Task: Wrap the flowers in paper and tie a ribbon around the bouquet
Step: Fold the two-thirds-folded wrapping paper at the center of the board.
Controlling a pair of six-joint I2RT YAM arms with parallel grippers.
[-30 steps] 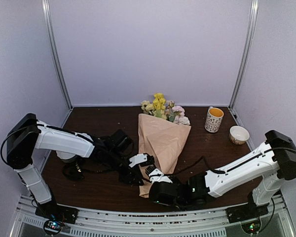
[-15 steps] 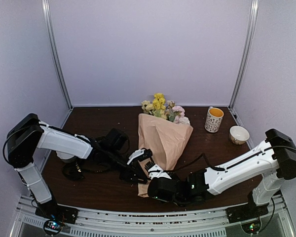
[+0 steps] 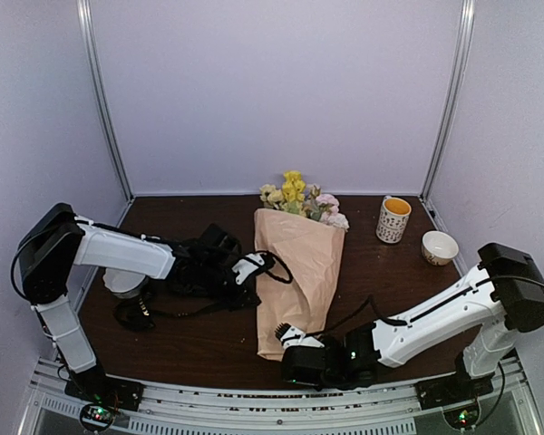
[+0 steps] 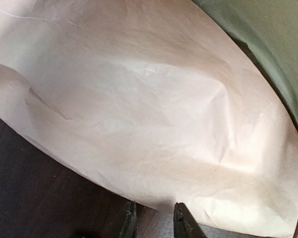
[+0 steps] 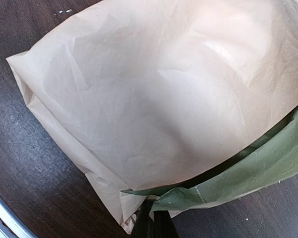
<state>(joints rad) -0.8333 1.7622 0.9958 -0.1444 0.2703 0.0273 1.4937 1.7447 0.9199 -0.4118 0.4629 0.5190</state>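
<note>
The crinkled tan-peach paper cone [image 3: 295, 272] showed an olive-green inner face at its near end. The bunch of small blossoms [image 3: 299, 201] at its far end was yellow, cream and pink. The wooden table [image 3: 390, 272] was dark brown. On the right, the tall mug [image 3: 393, 220] was white with dark speckles and orange inside; the small round bowl [image 3: 440, 246] was cream.

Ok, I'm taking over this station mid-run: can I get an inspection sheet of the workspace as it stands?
Surface: dark wooden table.
Job's things: bouquet lying at centre, flowers at its far end; ribbon not tied round it.
Clutter: mug and bowl, far right.
Tools: left tool open beside the bouquet; right tool shut on the paper at the narrow end.
Cables: black loops under the left arm.
Surroundings: pale walls, metal posts.
</note>
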